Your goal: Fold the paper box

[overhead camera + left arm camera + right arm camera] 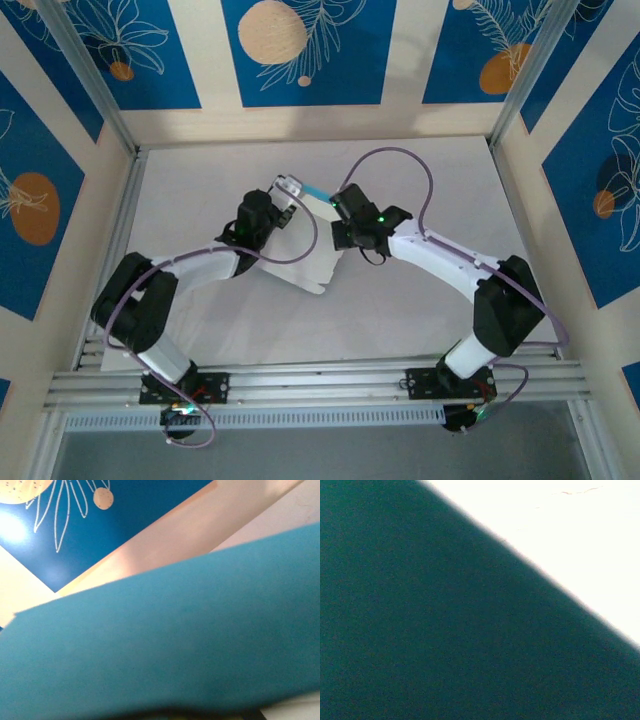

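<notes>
The paper box is a partly folded card sheet at mid-table, its white side facing up and a light-blue flap raised at its far edge. My left gripper and right gripper meet at that flap from either side, both shut on the card. In the left wrist view the blue side of the paper box lies right across the lens and hides the fingers. The right wrist view has the same card, dark and close, over its fingers too.
The white table mat runs out to pale walls with blue flower panels on three sides. An aluminium rail carrying both arm bases runs along the near edge. Purple cables loop above the arms.
</notes>
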